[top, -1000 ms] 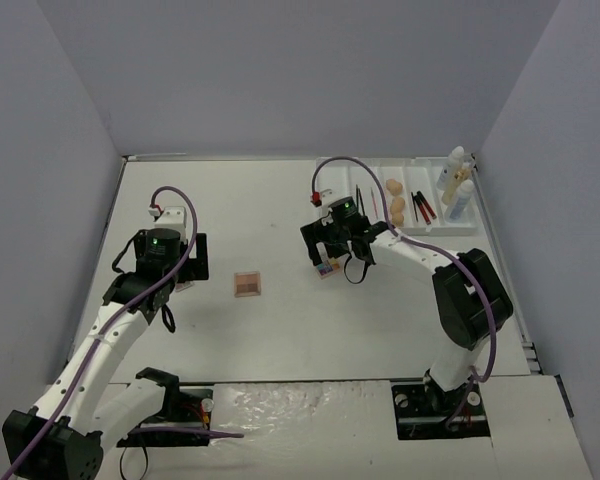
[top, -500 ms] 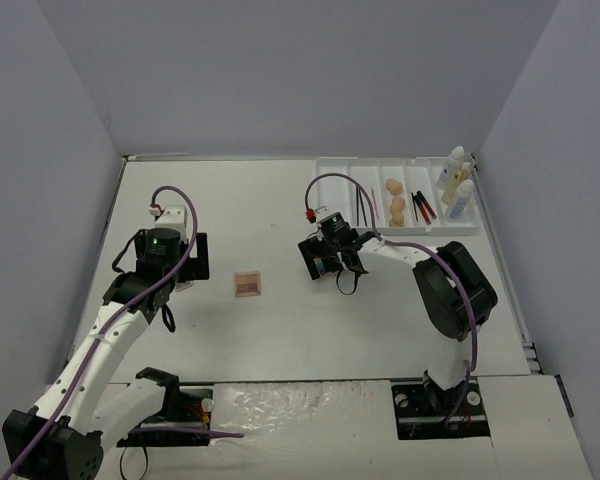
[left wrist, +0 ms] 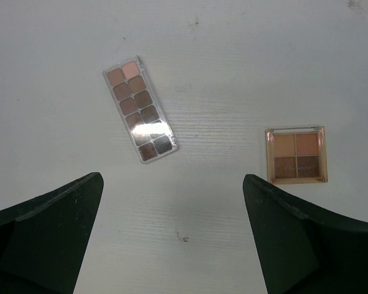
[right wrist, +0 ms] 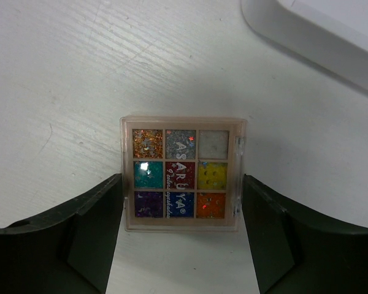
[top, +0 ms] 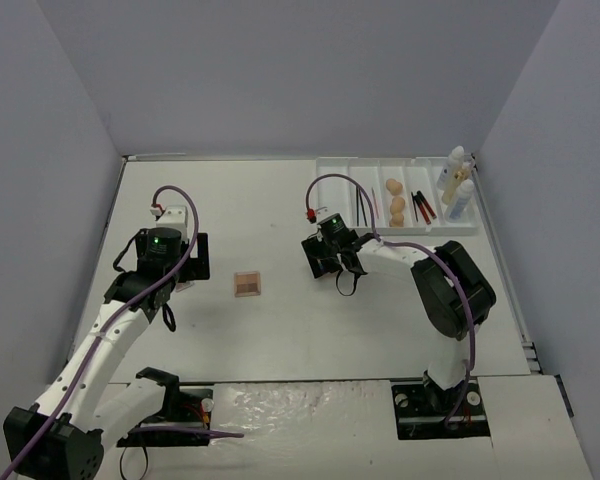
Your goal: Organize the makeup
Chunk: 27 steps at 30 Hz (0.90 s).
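A square glitter eyeshadow palette (right wrist: 182, 173) lies flat on the table. My right gripper (right wrist: 182, 184) is down over it with one finger against each side edge. In the top view this gripper (top: 325, 262) is at mid-table, left of the tray. My left gripper (left wrist: 173, 184) is open and empty above the table, and it also shows in the top view (top: 185, 262). Ahead of it lie a long nude palette (left wrist: 140, 110) and a square four-pan palette (left wrist: 295, 155), which also shows in the top view (top: 247, 284).
The white divided tray (top: 332, 168) stands at the back right. It holds peach sponges (top: 395, 200), thin pencils (top: 423, 207) and bottles (top: 455, 185). Its corner shows in the right wrist view (right wrist: 319, 30). Grey walls close in three sides.
My right gripper has moved down over the glitter palette, and its fingers now bracket it. The left arm has not moved.
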{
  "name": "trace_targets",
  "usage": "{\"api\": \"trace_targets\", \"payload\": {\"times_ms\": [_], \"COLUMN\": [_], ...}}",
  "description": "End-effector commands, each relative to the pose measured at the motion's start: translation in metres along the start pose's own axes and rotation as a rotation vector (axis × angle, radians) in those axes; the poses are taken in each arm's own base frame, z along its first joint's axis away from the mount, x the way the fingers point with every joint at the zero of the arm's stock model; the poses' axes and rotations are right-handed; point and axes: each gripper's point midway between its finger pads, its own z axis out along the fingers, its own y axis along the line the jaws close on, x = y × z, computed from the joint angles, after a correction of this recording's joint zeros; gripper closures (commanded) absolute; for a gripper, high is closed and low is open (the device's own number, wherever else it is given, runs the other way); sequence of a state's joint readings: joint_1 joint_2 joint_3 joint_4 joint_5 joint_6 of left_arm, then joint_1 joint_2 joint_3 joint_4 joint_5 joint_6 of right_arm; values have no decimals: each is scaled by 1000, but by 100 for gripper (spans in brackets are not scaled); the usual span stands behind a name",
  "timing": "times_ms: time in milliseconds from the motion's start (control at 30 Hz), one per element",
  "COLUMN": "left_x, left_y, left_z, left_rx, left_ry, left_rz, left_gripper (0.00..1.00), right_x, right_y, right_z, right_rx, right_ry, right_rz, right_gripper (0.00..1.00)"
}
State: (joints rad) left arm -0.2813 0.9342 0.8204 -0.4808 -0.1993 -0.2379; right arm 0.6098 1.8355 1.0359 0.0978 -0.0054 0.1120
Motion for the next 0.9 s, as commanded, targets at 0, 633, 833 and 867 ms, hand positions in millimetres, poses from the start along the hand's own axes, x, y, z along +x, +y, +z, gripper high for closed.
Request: {"api": "trace_targets", "payload": {"times_ms": [0, 633, 833, 867], "left_x": [-20, -19, -18, -18], "left_y": [-2, -2, -1, -1], "left_z": [0, -1, -1, -1], "left_rx": [8, 4, 4, 4], "left_ry": [-66, -62, -60, -59], "left_rz": [-2, -2, -2, -1], "left_gripper": [3, 3, 3, 3], "right_x": [-11, -184, -220, -225], "right_y": [-1, -49, -94, -98], "right_z": [-3, -58, -35, -30], "right_rx": [18, 97, 170, 180], "right_ry": [-26, -337, -380, -385], "right_rz": [2, 139, 220, 224], "right_gripper": [43, 45, 45, 45]}}
